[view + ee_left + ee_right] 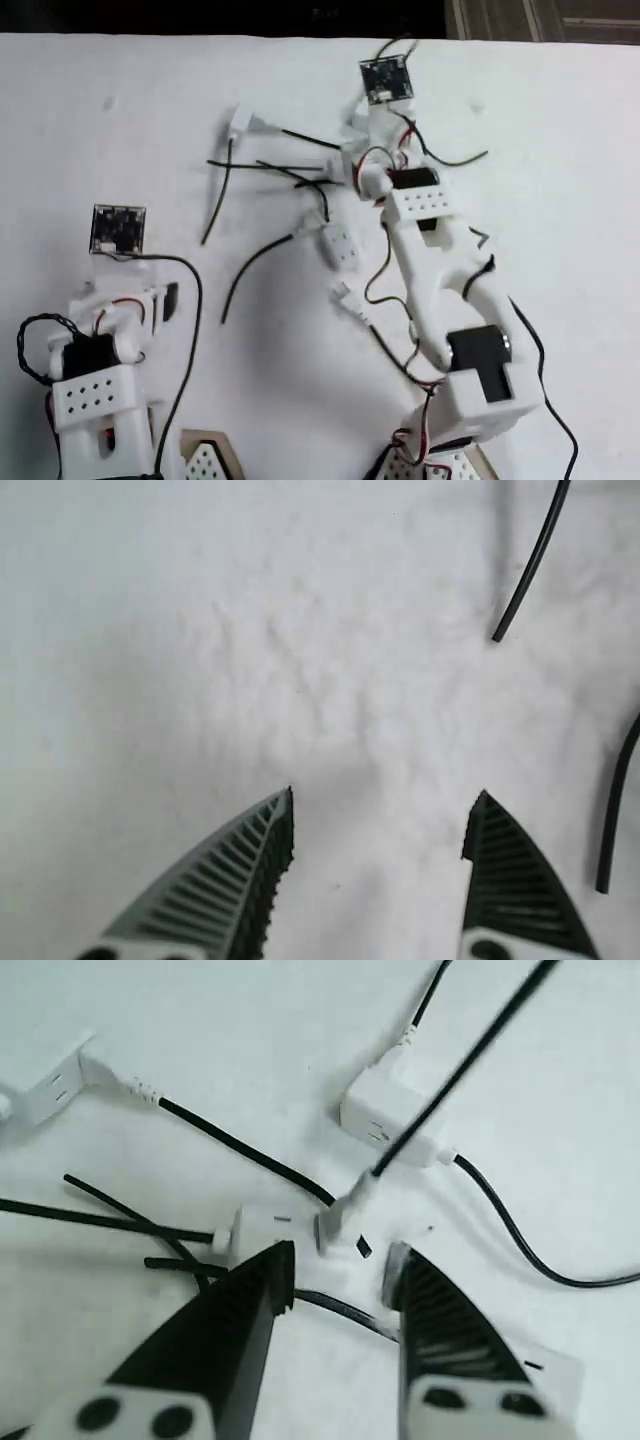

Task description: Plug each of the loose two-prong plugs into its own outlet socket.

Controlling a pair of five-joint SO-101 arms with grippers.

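Above the cable tangle at mid-table, my right gripper (340, 1260) has its fingers spread, and a white two-prong plug (338, 1225) lies just off their tips, close beside a white connector body (262, 1230). An outlet socket (385, 1120) lies near. My left gripper (385, 798), also spread, hangs over the bare table (200, 630) near a black cable end (528, 565).

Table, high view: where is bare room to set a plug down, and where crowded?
Bare: the table beyond the left gripper, and right of the right arm. Crowded: the middle, cords and plugs around the right gripper.
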